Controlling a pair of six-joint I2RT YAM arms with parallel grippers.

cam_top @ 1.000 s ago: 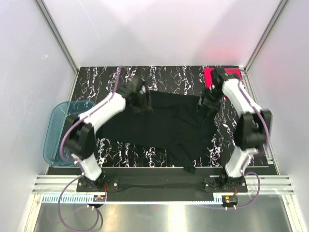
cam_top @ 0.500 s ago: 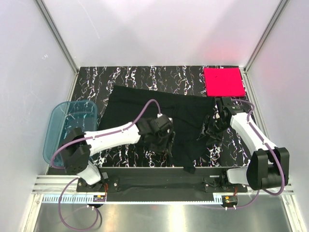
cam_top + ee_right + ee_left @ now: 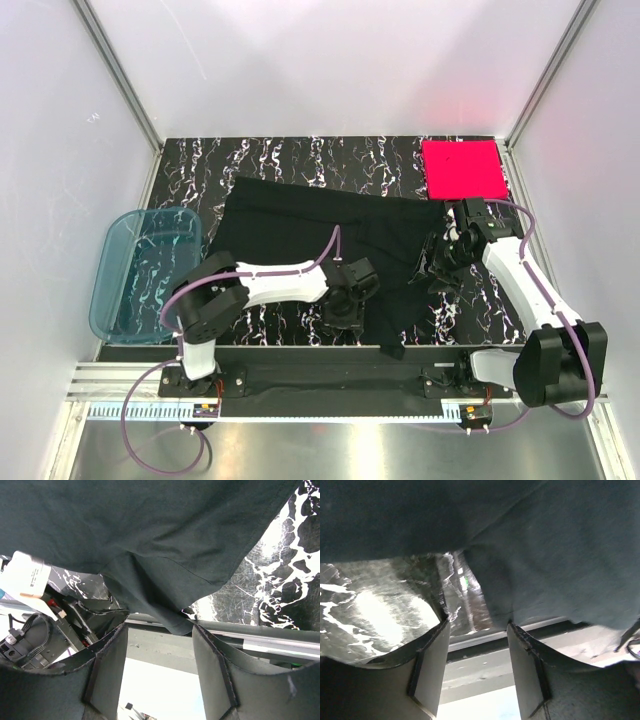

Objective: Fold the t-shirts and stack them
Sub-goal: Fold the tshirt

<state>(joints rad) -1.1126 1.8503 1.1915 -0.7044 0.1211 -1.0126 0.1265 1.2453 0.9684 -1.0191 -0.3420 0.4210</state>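
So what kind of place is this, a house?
Probably a robot lab booth, not a home: plain white walls, a left arm and right arm bolted by a marble-patterned table, a black t-shirt spread out.

Your overhead camera looks down from above and behind the arm bases, taking in the whole table (image 3: 300, 160). Each wrist camera sits close, looking out between its fingers (image 3: 432, 665) toward the front rail (image 3: 260, 637); both seem to share the near hem of the black t-shirt (image 3: 300, 230).

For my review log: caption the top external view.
Left gripper and right gripper, open, at edges of the spread black t-shirt; folded pink-red t-shirt far right.
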